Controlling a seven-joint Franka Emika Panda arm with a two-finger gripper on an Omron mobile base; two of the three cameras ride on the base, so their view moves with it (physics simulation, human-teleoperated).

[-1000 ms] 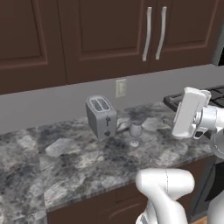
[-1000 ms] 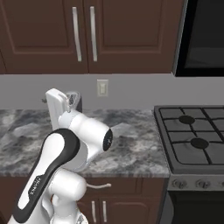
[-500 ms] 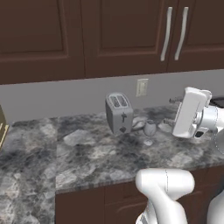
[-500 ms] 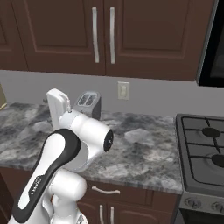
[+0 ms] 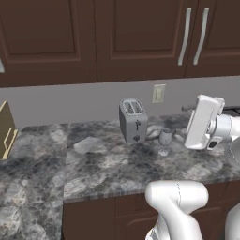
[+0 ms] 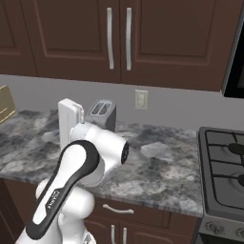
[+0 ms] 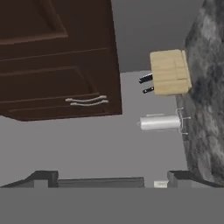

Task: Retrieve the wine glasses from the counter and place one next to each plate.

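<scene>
One clear stemmed wine glass [image 5: 164, 139] stands on the grey marbled counter [image 5: 108, 168], just right of the silver toaster [image 5: 132, 120]. My white hand [image 5: 204, 123] hovers above the counter to the right of that glass, apart from it. In the right base view the hand [image 6: 69, 122] is in front of the toaster [image 6: 103, 113] and blocks what stands beside it. In the hand view the gripper [image 7: 111, 179] is open with nothing between its two dark fingertips [image 7: 43, 176]. The plates are out of view.
A wooden knife block [image 5: 5, 131] sits at the counter's far left, and the hand view looks along the counter at that knife block [image 7: 169, 72] and a paper towel roll [image 7: 161, 123]. A black stove [image 6: 224, 167] adjoins the counter on the right. Dark cabinets hang above.
The whole picture has slid right in both base views, so the base has turned to the left. The knife block has come into view. Arm pose and open gripper are unchanged.
</scene>
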